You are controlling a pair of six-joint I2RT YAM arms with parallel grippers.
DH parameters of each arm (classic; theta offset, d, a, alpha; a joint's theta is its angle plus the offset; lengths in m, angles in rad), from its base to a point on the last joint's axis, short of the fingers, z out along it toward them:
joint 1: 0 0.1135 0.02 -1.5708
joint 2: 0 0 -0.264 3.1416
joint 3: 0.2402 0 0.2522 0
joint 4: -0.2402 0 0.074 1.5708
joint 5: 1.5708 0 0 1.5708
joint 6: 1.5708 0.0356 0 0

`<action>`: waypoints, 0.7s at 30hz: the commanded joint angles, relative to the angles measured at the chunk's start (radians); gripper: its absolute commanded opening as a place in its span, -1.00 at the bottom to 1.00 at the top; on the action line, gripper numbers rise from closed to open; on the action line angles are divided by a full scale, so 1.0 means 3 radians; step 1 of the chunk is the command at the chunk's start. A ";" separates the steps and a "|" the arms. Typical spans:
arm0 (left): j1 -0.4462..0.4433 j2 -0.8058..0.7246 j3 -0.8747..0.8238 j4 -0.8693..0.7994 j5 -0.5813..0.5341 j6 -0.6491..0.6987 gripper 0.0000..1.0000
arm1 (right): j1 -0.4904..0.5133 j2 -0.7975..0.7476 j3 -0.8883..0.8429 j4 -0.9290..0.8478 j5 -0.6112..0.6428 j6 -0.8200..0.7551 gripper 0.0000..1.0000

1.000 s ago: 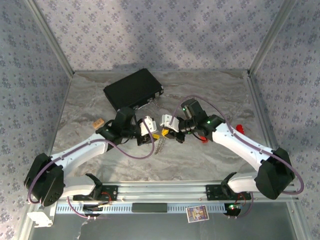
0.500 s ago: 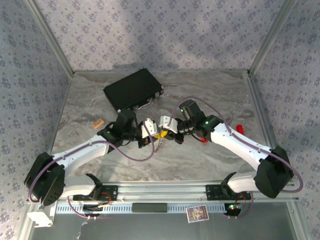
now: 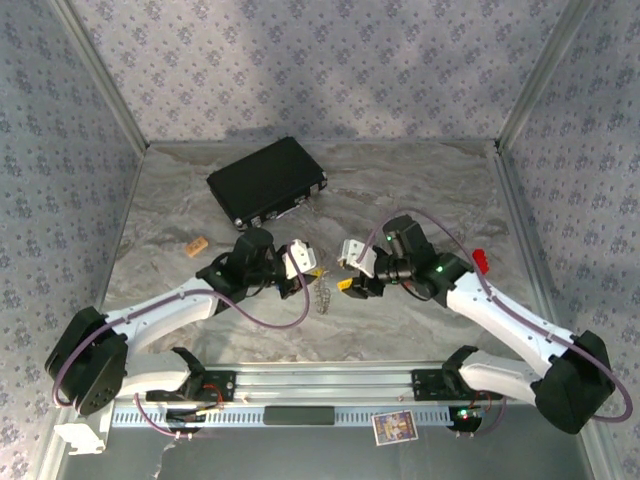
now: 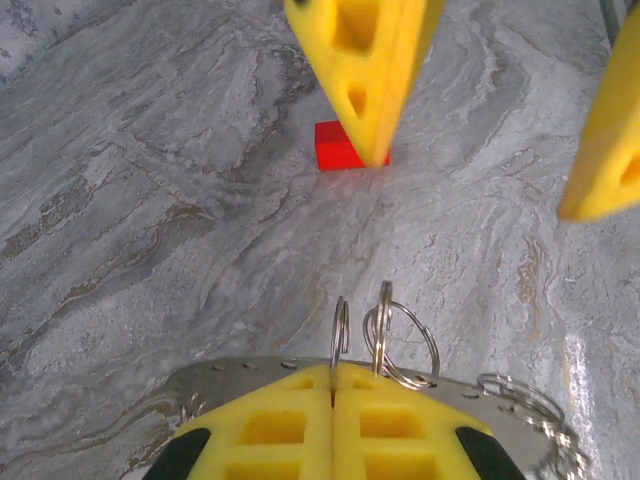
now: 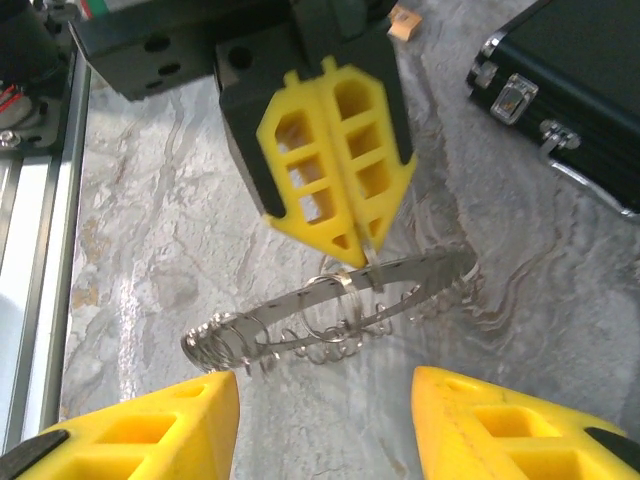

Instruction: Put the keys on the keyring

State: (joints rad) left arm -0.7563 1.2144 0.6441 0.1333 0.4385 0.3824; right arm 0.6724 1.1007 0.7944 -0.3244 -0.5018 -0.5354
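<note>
Two pincers face each other at the centre of the overhead frame, below and right of the black rectangular case point(image 3: 265, 180) in the upper left. The left pincer point(image 5: 358, 255) is pressed together on the flat grey metal keyring with the toothed rim point(image 5: 410, 272), gripping it by one of its small wire split rings. Whether the ring's low side touches the marbled grey tabletop point(image 5: 150, 230) cannot be told. In the left wrist view the ring spans the lower edge of the frame, with several small wire split rings point(image 4: 400, 340) standing up beside the yellow fingertips. The right pincer point(image 5: 320, 420) has its fingers well apart and holds nothing; they sit at the bottom corners of its wrist frame, just short of the ring's near edge. A small red block point(image 4: 345, 148) lies on the tabletop beyond, in the upper middle of the left wrist frame. Handling, as a judgement: the keyring is probably light, thin and stiff, and its smooth metal is likely to slip or pivot in a narrow grip. The loose split rings will probably swing and tangle. Take hold on the flat band, across its thickness, clear of the small rings, with the pads fully seated. The split rings look springy, so threading anything onto them calls for fine alignment at the wire's end.
</note>
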 commanded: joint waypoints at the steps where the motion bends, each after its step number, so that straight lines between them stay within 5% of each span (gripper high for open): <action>1: -0.0062 -0.0011 0.0021 0.0179 -0.0108 -0.0068 -1.00 | 0.0096 0.0074 -0.0090 0.0208 0.0208 0.0155 0.00; 7: -0.0083 -0.0039 0.0025 0.0163 -0.0105 -0.0040 -1.00 | 0.0183 0.0246 -0.0094 0.0398 0.0477 0.0088 0.00; 21: -0.0101 -0.0085 0.0044 0.0090 -0.0099 0.0008 -1.00 | 0.0213 0.0063 0.0082 -0.0320 0.0338 -0.0388 0.03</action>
State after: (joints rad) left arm -0.7799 1.2140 0.6441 0.1333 0.4015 0.3763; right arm 0.7448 1.1671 0.7788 -0.3279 -0.4126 -0.5888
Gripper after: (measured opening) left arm 0.045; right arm 0.517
